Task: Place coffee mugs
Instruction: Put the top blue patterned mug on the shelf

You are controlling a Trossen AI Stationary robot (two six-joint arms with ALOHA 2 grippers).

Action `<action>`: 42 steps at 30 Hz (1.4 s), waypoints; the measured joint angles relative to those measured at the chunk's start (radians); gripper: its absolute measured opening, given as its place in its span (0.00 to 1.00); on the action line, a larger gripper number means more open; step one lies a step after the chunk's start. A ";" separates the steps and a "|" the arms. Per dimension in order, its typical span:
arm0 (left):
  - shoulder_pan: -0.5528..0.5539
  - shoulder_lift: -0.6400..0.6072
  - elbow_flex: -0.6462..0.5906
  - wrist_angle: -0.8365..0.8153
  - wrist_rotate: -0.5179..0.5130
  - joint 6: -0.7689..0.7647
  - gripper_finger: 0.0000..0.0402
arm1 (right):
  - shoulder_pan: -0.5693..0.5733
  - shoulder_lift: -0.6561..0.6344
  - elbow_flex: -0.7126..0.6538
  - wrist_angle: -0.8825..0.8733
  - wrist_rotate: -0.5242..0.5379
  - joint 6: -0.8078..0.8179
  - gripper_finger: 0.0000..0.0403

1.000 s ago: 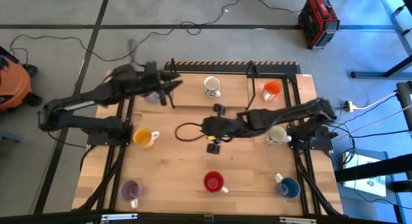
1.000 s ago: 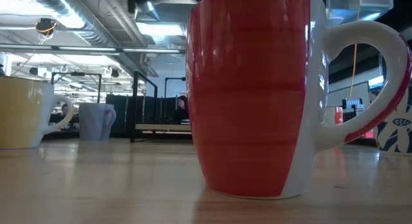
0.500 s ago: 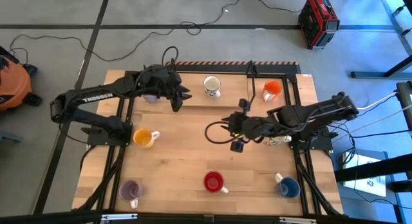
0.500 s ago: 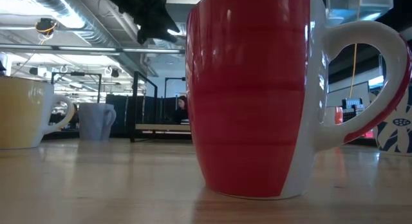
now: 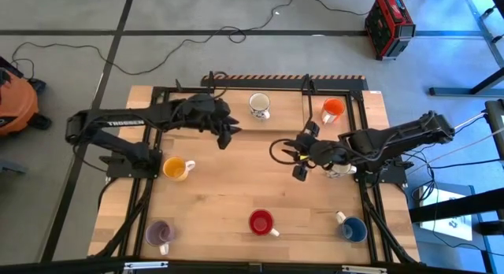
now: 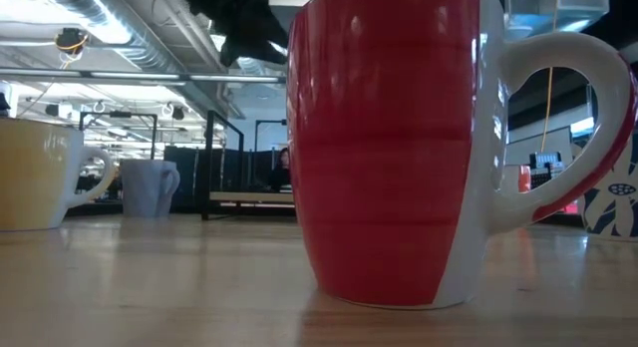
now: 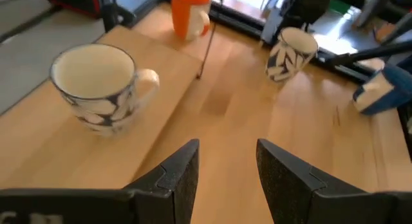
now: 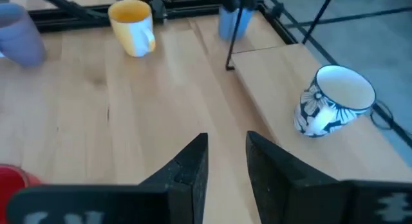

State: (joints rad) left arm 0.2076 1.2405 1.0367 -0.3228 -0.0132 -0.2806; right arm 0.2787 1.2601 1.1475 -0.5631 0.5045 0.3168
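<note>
The left claw [image 5: 227,132] hangs above the worktop [image 5: 220,203] toward 11 o'clock from its middle, fingers [image 7: 177,176] parted and grasping nothing. The right claw [image 5: 299,160] hovers near 2 o'clock, likewise spread and empty. Neither is over a mug, so I judge both are between pick-ups, with bare wood under their fingers.

Nearest the left claw, at 12 o'clock, stands the white flower-patterned mug [image 5: 259,105]. The orange-red mug [image 5: 333,110] sits at 1 o'clock. The cream mug [image 5: 340,165] is at 3 o'clock, partly covered by the right arm. The yellow-orange mug [image 5: 176,168] stands at 9 o'clock, a pale purple mug [image 5: 160,233] at 7, the red mug [image 5: 262,222] at 6 and the blue mug [image 5: 353,228] at 5. Spread around the edge like this, they leave the centre free for reaching across.

A second purple mug is hidden under the left arm in the high view; the right wrist view shows a bluish cup [image 8: 233,21] far off that may be it. In the low view the red mug fills the middle and right of the frame and blocks part of the worktop, and only a dark piece of arm shows at the top.
</note>
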 joint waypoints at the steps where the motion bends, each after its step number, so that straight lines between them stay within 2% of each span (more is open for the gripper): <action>1: -0.003 0.007 0.000 0.022 0.001 0.000 0.37 | 0.000 -0.006 -0.009 -0.013 -0.005 0.013 0.23; 6: -0.003 0.035 0.071 0.023 -0.003 -0.014 0.37 | 0.002 -0.025 -0.014 -0.024 -0.012 0.003 0.23; 8: 0.003 0.044 0.111 -0.025 -0.006 -0.004 0.37 | 0.002 -0.034 -0.013 -0.027 -0.014 -0.012 0.23; 10: 0.013 0.079 0.172 -0.040 -0.023 -0.005 0.37 | 0.000 -0.044 -0.014 -0.054 -0.011 -0.034 0.23; 16: 0.058 0.180 0.328 -0.246 -0.032 -0.005 0.37 | -0.005 -0.067 -0.013 -0.094 -0.010 -0.064 0.23; 24: 0.107 0.363 0.523 -0.309 -0.012 -0.013 0.37 | -0.004 -0.066 -0.014 -0.163 -0.014 -0.089 0.23; 33: 0.181 0.590 0.716 -0.454 0.080 0.235 0.37 | -0.004 -0.066 -0.014 -0.223 0.005 -0.088 0.23; 38: 0.200 0.651 0.733 -0.472 0.083 0.445 0.37 | -0.004 -0.066 -0.014 -0.248 0.047 -0.065 0.23; 42: 0.218 0.693 0.734 -0.475 0.082 0.519 0.37 | -0.004 -0.066 -0.014 -0.256 0.065 -0.054 0.23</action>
State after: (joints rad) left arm 0.4259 1.9339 1.7706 -0.7979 0.0685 0.2386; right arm 0.2745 1.1939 1.1338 -0.8190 0.5690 0.2626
